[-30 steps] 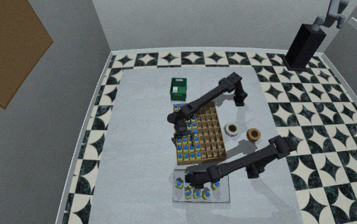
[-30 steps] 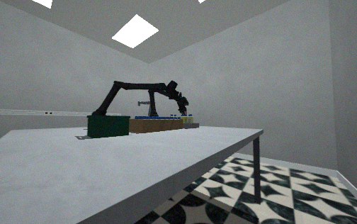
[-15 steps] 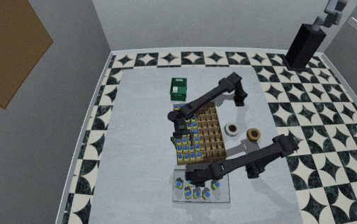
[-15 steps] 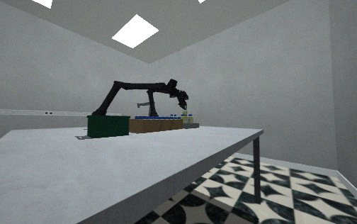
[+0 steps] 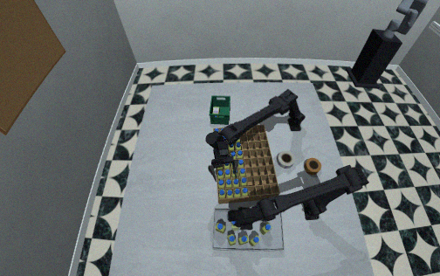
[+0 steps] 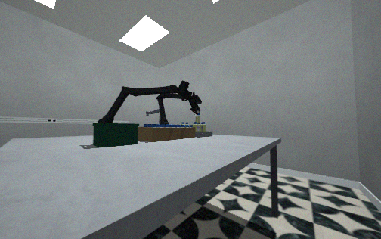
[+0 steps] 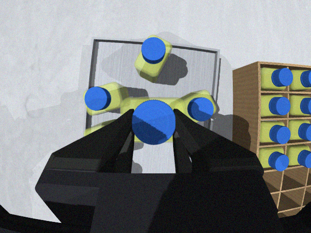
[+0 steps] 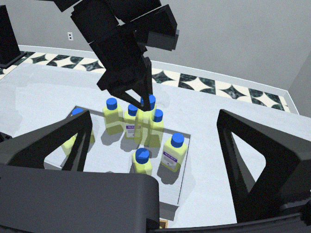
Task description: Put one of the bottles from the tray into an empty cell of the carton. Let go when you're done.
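Yellow bottle point(image 6: 197, 119) point(image 7: 153, 122) point(image 8: 146, 117), blue screw cap, exterior: raised above the grey metal tray point(image 5: 249, 249) point(image 6: 205, 134) point(image 7: 92, 65) point(image 8: 169, 210).
Brown divided carton point(image 5: 249, 199) point(image 6: 166, 134) point(image 7: 245, 100) point(image 8: 164, 221), top: empty cells; placing and release remain.
Left claw point(image 5: 246, 224) point(image 6: 197, 113) point(image 7: 153, 110) point(image 8: 148, 105), left wrist: gripping cap.
Right claw point(image 5: 223, 169) point(image 8: 155, 111), right wrist: wide open.

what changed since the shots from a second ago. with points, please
The left hand point(image 5: 240, 218) point(image 6: 197, 112) point(image 7: 153, 116) point(image 8: 148, 105) has gone up, carrying a bottle point(image 5: 235, 225) point(image 6: 197, 119) point(image 7: 153, 122) point(image 8: 148, 116) that now stands out above the others in the tray point(image 5: 249, 249) point(image 6: 206, 134) point(image 7: 93, 65) point(image 8: 183, 170). Whether it was already gripped a second ago, I can't tell. I see nothing let go. The tray, carton point(image 5: 250, 199) point(image 6: 166, 134) point(image 7: 245, 100) and crate point(image 5: 220, 120) point(image 6: 115, 135) stayed put.
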### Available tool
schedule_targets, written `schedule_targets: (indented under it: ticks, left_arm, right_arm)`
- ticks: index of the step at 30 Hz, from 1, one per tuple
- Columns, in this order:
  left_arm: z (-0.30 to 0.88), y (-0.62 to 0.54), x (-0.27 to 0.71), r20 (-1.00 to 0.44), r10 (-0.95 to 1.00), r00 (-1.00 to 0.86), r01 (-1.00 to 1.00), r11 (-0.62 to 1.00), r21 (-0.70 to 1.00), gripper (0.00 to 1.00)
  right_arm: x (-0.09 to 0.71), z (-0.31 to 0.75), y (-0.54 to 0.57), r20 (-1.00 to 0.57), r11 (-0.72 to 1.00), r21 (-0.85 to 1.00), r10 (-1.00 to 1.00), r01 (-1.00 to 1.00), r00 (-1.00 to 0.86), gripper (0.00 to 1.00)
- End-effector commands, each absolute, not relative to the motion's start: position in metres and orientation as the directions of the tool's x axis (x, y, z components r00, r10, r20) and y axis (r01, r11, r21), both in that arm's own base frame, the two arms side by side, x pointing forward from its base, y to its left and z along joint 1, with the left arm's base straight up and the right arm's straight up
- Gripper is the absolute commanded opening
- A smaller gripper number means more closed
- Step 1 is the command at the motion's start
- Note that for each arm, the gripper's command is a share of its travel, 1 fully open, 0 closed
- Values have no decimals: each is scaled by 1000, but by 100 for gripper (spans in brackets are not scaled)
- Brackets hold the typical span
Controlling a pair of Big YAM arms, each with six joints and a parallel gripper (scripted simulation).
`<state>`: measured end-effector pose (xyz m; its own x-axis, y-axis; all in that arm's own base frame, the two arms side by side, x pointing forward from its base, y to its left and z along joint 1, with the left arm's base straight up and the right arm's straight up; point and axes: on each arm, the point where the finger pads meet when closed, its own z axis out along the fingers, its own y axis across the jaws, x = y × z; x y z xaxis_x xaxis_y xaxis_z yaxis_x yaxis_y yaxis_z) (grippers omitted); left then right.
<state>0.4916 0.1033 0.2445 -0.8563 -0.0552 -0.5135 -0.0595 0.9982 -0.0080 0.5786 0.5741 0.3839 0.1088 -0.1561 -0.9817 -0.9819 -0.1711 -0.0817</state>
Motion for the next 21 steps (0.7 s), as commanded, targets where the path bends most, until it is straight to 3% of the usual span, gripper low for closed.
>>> schedule_targets:
  ticks: [1, 21]
  left_arm:
    - [317, 106, 510, -622, -50, -782, -69, 998, 6, 21]
    - [327, 61, 468, -586, -92, -805, -90, 995, -33, 21]
  right_arm:
    - [582, 424, 565, -975, -172, -157, -127, -972, 180, 100]
    - [509, 468, 469, -975, -108, -124, -169, -986, 141, 100]
